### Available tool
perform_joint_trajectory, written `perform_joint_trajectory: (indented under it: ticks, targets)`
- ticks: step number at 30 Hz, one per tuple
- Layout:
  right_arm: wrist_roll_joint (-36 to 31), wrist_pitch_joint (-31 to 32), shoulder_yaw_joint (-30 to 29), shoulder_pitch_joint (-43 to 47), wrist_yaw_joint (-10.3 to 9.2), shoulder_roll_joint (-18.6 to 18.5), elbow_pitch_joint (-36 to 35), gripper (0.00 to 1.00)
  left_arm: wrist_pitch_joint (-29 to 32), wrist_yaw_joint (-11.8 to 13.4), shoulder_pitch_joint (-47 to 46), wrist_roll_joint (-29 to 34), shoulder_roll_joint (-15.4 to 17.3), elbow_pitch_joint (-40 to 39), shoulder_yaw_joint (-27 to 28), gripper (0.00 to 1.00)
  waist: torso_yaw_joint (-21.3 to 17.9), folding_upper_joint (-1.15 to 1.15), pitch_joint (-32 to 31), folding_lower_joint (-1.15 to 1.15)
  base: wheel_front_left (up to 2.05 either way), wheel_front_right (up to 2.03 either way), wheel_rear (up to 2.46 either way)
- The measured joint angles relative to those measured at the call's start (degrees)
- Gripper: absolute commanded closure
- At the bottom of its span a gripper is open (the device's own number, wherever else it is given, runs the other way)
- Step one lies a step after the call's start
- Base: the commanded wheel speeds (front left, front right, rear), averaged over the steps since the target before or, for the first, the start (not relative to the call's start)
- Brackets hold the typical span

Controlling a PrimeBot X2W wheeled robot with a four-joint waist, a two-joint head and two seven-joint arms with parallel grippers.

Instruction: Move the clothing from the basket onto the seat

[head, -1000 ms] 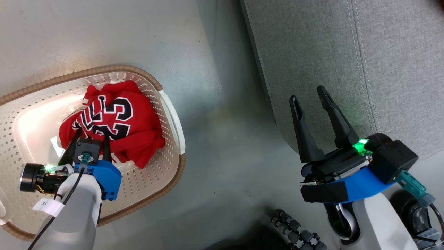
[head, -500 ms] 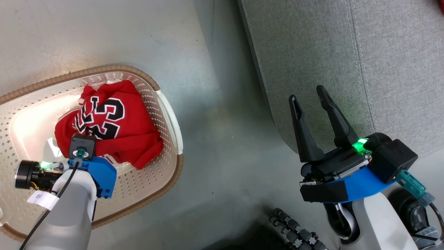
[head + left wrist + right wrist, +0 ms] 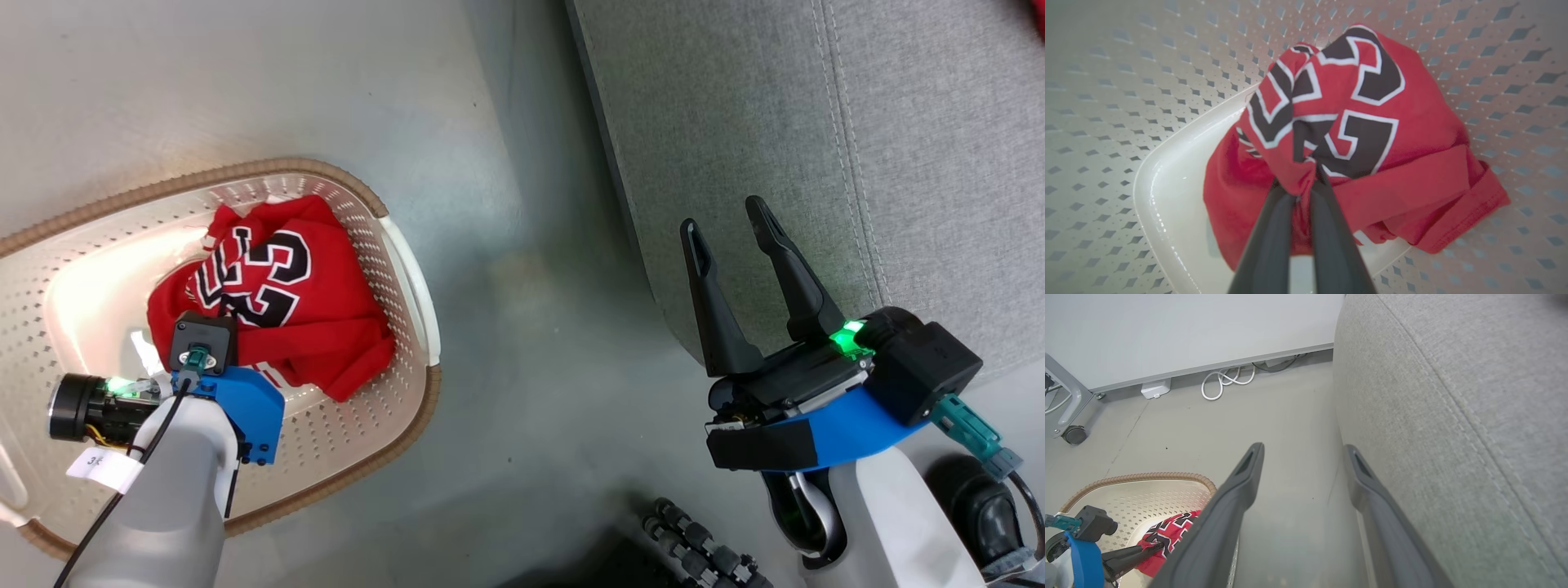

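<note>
Your left pincer (image 3: 1302, 183) is clenched on a bunched fold of the red clothing (image 3: 1404, 134), which sits in the basket (image 3: 359, 441). It's soft, light, floppy stuff, so expect drape and drag; lift high before swinging to the seat (image 3: 816, 122). Meanwhile your right pincer (image 3: 731, 237) hangs spread, empty

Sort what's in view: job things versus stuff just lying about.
Job: jersey, basket, seat, left pincer shut on the jersey.
Lying about: white cable, white box, caster.
</note>
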Motion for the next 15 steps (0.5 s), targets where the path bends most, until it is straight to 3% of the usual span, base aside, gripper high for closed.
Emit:
perform_joint_trajectory:
  ticks: [15]
  targets:
    - [-4.1,0.0,-2.3,0.5,0.0,0.0,2.0,0.0,0.0,-3.5,3.4,-2.3,-4.8,-2.5,-0.6,1.0,4.1,0.01,-8.2,0.0,0.0,0.0,0.0]
